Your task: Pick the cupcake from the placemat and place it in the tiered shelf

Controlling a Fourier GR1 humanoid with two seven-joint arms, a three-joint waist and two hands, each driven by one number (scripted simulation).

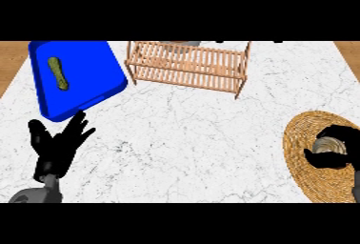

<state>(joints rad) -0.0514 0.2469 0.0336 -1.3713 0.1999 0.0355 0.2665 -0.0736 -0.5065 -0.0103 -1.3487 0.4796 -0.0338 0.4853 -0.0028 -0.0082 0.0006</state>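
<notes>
While the cupcake (330, 145) shows on the woven placemat (309, 176) at the right of the desk (197, 133), the right robot hand (343, 132) is curled round it. The left robot hand (60, 143) rests open, lower left. The tiered shelf (188, 64) stands well apart.

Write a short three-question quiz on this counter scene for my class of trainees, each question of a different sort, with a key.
1. Fill the gap: the green item lies on the blue ____.
2. True or false: the left robot hand is open and holds nothing.
3. What does the right robot hand curl round, over the woven placemat? A the green item; B the cupcake; C a spoon.
Key: 1 tray; 2 true; 3 B.
</notes>
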